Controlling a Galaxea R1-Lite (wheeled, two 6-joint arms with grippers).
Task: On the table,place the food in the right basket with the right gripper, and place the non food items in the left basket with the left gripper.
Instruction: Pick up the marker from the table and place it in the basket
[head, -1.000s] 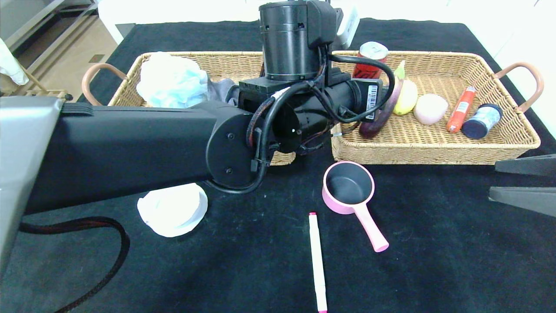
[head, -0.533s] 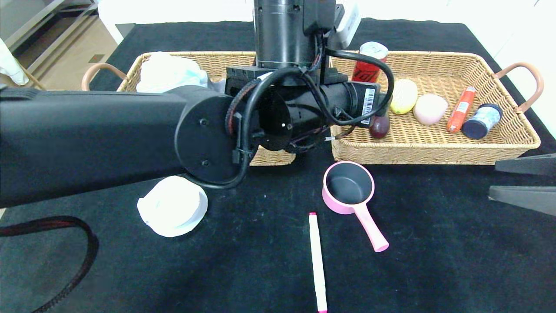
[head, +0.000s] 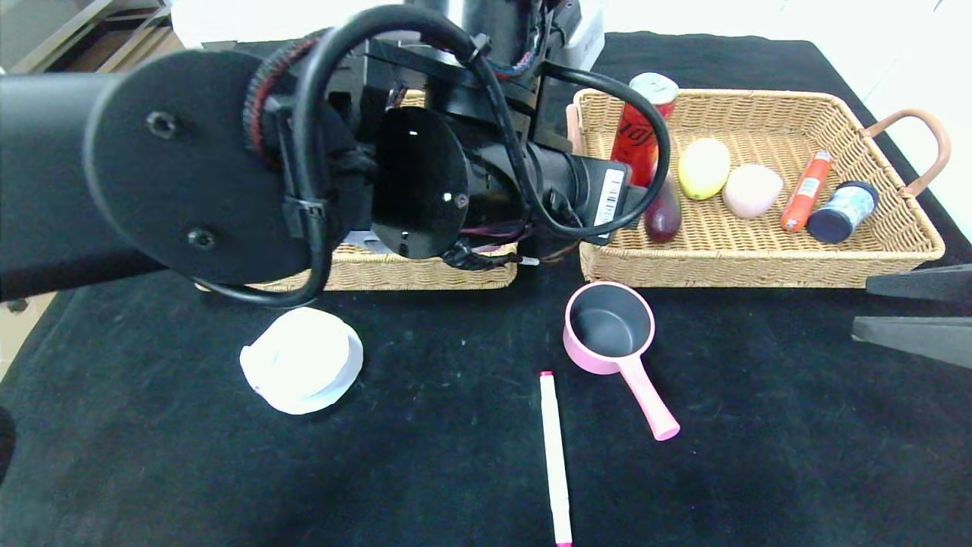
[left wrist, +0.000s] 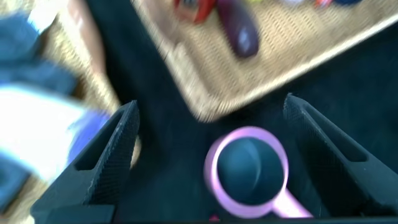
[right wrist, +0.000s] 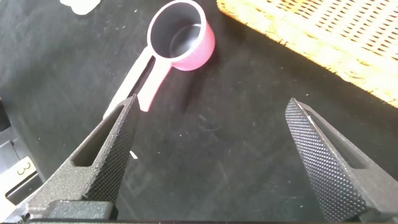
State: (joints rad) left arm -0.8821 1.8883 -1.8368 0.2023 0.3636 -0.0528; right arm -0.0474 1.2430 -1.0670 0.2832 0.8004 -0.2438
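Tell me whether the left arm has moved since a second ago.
Yes. The left arm has swung up and toward the camera; it now covers most of the left basket, hiding what lies in it.

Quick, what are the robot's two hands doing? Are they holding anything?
Left gripper: open, holding nothing, above the pink pot.
Right gripper: open, holding nothing, over the table.

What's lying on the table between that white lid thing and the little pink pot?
Only bare black tablecloth lies between the white lid and the pink pot, seen in the head view; the marker lies nearer.
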